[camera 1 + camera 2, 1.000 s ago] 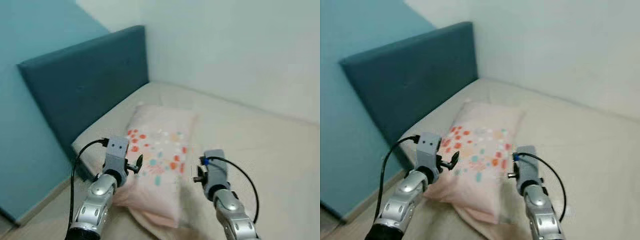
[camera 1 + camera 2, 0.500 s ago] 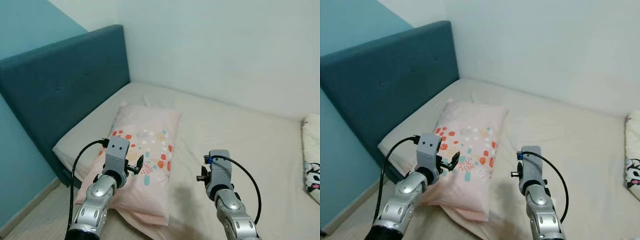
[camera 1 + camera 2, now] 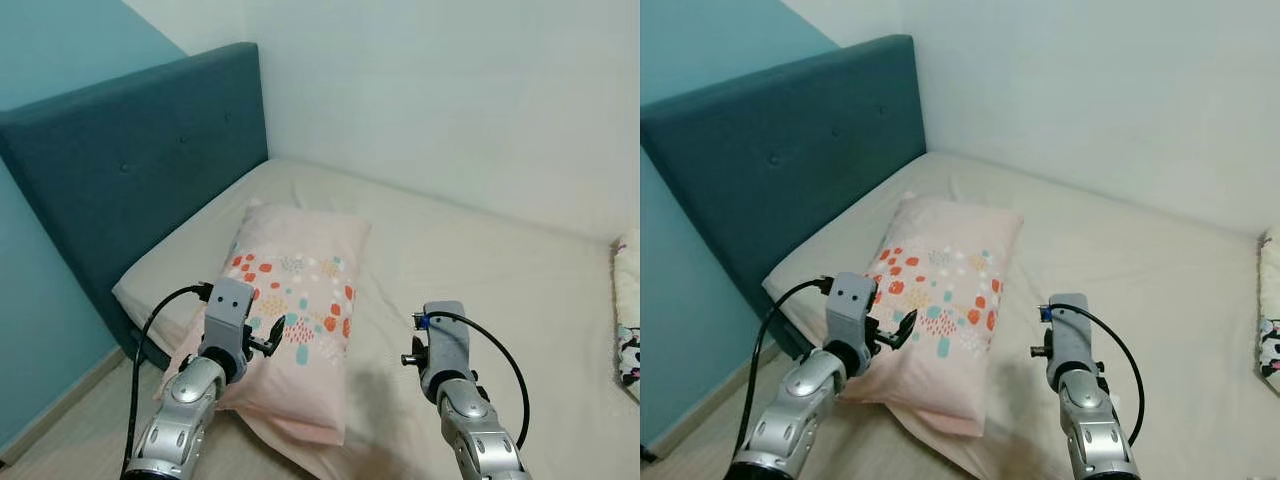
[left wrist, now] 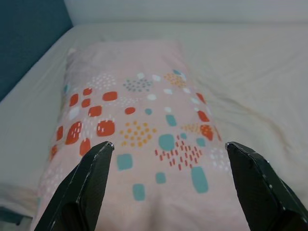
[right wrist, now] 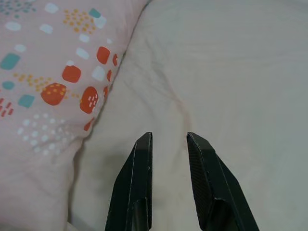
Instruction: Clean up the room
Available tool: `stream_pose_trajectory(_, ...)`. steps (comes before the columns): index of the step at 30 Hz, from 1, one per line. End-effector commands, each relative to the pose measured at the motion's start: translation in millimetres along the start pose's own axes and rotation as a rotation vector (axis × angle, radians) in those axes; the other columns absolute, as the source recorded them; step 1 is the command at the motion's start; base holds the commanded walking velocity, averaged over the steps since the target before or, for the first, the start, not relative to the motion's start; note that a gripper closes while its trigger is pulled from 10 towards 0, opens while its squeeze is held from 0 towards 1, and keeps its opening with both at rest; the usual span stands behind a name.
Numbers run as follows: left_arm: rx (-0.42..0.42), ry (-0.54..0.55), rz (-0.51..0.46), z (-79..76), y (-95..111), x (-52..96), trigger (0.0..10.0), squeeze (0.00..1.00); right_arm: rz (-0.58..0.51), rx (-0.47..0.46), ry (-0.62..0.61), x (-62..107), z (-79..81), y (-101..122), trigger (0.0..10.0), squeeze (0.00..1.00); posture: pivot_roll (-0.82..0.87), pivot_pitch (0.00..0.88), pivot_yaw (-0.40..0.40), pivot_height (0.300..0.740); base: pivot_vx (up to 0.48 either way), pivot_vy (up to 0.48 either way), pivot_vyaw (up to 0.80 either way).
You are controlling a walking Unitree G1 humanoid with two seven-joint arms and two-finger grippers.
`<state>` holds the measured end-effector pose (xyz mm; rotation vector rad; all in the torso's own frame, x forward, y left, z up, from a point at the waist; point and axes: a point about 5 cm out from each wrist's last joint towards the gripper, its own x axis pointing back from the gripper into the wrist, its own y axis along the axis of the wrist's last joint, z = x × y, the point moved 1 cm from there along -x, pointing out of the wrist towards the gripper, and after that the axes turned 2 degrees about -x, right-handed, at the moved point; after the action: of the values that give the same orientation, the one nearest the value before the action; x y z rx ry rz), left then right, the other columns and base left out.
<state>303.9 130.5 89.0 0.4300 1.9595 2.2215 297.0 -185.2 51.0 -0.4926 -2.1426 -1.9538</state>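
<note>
A pink pillow (image 3: 300,300) with red, teal and white patches lies on the beige bed (image 3: 480,270), near the dark teal headboard (image 3: 130,170). My left arm (image 3: 215,350) is raised over the pillow's near corner. In the left wrist view my left gripper (image 4: 169,145) is wide open above the pillow (image 4: 139,110), holding nothing. My right arm (image 3: 448,370) hovers over the sheet beside the pillow. The right gripper (image 5: 168,139) is shut to a narrow gap over bare sheet, the pillow's edge (image 5: 57,82) just to one side.
A white cushion with a black-and-white print (image 3: 628,330) lies at the bed's right edge. Pale walls close the far side, and a teal wall (image 3: 40,60) rises behind the headboard. A strip of beige floor (image 3: 70,420) runs along the bed's near left side.
The camera has swung, so the headboard and pillow shifted in the picture and the blur has gone. Both arms keep about the same pose over the bed.
</note>
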Motion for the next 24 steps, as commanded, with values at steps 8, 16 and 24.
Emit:
stream_pose_trajectory(8, -0.028, -0.003, 0.009, 3.0, -4.4, 6.1, 10.0, 0.00, 0.022, 0.011, -0.018, -4.1, -1.4, -2.7, 10.0, 0.00, -0.03, 0.006, -0.009, 0.615, 0.000, 0.000, 0.00)
stream_pose_trajectory(16, -0.027, -0.036, -0.014, -3.1, 0.2, 4.9, 10.0, 0.00, 0.029, 0.006, -0.031, -4.6, -2.1, -5.1, 10.0, 0.00, -0.02, 0.011, -0.001, 0.585, 0.000, 0.000, 0.00)
stream_pose_trajectory(24, -0.023, -0.067, -0.047, -8.2, 6.2, 2.3, 10.0, 0.00, -0.009, 0.015, -0.070, -6.8, -6.4, 0.0, 10.0, 0.00, -0.02, 0.005, -0.006, 0.575, 0.000, 0.000, 0.00)
